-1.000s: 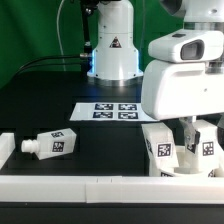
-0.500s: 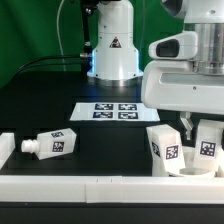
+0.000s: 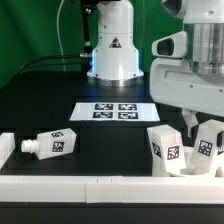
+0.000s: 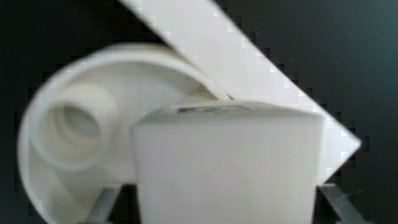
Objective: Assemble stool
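Note:
The round white stool seat (image 3: 188, 170) lies at the exterior view's right, next to the front rail. One tagged leg (image 3: 165, 148) stands upright on it. My gripper (image 3: 207, 124) is shut on a second tagged leg (image 3: 208, 146), which stands tilted on the seat beside the first. In the wrist view that held leg (image 4: 222, 150) fills the space between my fingers (image 4: 118, 202), with the seat (image 4: 71, 120) and the front rail behind it. A third leg (image 3: 52, 145) lies on its side at the exterior view's left.
The marker board (image 3: 113, 110) lies flat in the middle of the black table. A long white rail (image 3: 90, 185) runs along the front, with a short white end piece (image 3: 5, 148) at the left. The robot's base (image 3: 112, 45) stands behind.
My hand has turned almost in place. The held leg has turned with it and now leans. The other leg has shifted a little right, and the lying leg has not moved.

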{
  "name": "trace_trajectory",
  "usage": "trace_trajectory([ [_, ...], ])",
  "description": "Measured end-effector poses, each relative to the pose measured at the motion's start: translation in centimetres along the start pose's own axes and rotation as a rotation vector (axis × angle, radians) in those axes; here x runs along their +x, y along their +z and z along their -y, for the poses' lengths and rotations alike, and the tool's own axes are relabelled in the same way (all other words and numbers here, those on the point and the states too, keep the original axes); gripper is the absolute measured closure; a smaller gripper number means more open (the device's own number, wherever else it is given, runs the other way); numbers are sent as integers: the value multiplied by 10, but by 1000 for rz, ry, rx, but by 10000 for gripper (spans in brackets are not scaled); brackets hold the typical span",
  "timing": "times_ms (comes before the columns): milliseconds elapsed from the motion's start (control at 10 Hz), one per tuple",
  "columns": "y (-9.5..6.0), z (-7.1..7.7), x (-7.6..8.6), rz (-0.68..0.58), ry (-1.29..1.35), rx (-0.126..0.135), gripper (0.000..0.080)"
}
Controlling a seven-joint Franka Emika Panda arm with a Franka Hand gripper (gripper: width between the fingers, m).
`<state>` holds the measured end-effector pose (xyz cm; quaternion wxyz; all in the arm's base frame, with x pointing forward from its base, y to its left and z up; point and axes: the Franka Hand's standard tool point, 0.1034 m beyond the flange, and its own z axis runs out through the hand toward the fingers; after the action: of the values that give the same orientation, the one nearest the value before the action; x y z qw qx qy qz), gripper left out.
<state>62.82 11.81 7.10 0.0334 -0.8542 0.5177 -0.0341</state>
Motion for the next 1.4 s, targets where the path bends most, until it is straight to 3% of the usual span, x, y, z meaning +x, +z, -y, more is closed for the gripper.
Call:
trace_trajectory([
  [200, 2, -2, -2, 7, 484, 45, 466],
  [600, 2, -2, -1, 33, 704, 54, 466],
  [700, 2, -1, 3, 59, 934, 99, 466],
  [800, 2, 0, 3, 83, 1009, 127, 465],
  [1000, 2, 0, 3, 107, 1081, 160, 465],
  [1200, 2, 0, 2, 102, 1030, 161, 444],
  [1300, 1, 0, 2, 100, 985, 158, 267],
  [1400, -4, 1, 1, 113, 889, 138, 267],
])
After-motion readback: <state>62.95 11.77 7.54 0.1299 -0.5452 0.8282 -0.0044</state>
